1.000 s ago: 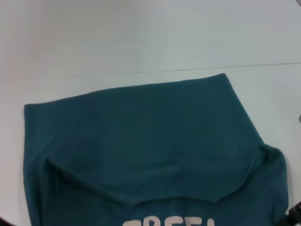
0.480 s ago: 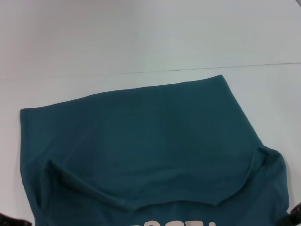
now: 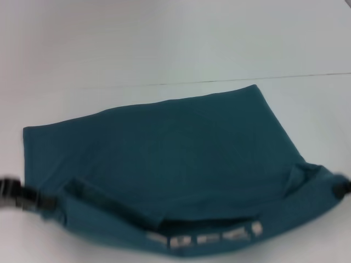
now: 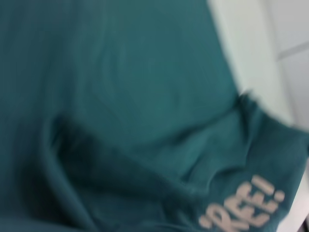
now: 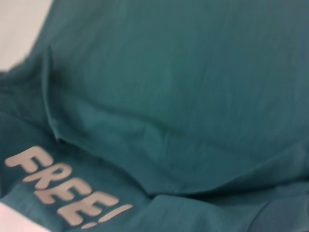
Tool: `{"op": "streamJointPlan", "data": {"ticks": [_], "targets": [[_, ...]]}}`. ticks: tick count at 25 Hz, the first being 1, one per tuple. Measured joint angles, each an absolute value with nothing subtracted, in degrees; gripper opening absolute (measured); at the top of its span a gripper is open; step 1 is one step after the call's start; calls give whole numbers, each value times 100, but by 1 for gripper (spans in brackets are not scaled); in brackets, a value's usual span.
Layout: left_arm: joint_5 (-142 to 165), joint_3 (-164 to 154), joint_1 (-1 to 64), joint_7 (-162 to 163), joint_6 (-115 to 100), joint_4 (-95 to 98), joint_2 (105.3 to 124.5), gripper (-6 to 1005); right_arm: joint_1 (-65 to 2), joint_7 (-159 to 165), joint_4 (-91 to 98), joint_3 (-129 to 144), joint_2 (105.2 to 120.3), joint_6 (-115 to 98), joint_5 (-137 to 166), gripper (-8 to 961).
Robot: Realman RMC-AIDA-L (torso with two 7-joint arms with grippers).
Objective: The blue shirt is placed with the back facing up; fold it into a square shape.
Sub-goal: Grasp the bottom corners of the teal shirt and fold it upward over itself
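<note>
The blue shirt (image 3: 164, 148) lies spread on the white table, dark teal with white lettering (image 3: 203, 239) on its near part. Its near edge is lifted and curled over, so the lettering shows as a thin strip. My left gripper (image 3: 48, 203) holds the shirt's near left corner well above the table. My right gripper (image 3: 341, 189) holds the near right corner, mostly cut off by the frame edge. The left wrist view shows the shirt (image 4: 120, 72) and its lettering (image 4: 246, 208). The right wrist view shows the cloth (image 5: 193, 72) and the word "FREE!" (image 5: 63, 188).
The white table (image 3: 164, 44) stretches beyond the shirt, with a thin dark seam line (image 3: 307, 75) across it at the far side. Bare table shows to the left and right of the shirt.
Both grippers have come into view at the shirt's near corners, and the near edge with the lettering has risen and moved toward the far side. The lettering has narrowed to a strip.
</note>
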State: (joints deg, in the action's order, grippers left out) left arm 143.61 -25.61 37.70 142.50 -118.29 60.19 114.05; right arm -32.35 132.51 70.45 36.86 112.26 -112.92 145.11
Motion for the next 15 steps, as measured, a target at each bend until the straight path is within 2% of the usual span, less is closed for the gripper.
{"op": "streamJointPlan", "data": {"ticks": [3, 15], "targets": [[14106, -2345, 3910, 14249, -11651, 6002, 11330, 47, -3400, 13240, 7020, 3442, 11140, -11206, 14404, 98], [13750, -2423, 4125, 14126, -9707, 5665, 11334, 46, -3976, 13475, 6565, 3251, 11116, -9887, 14259, 104]]}}
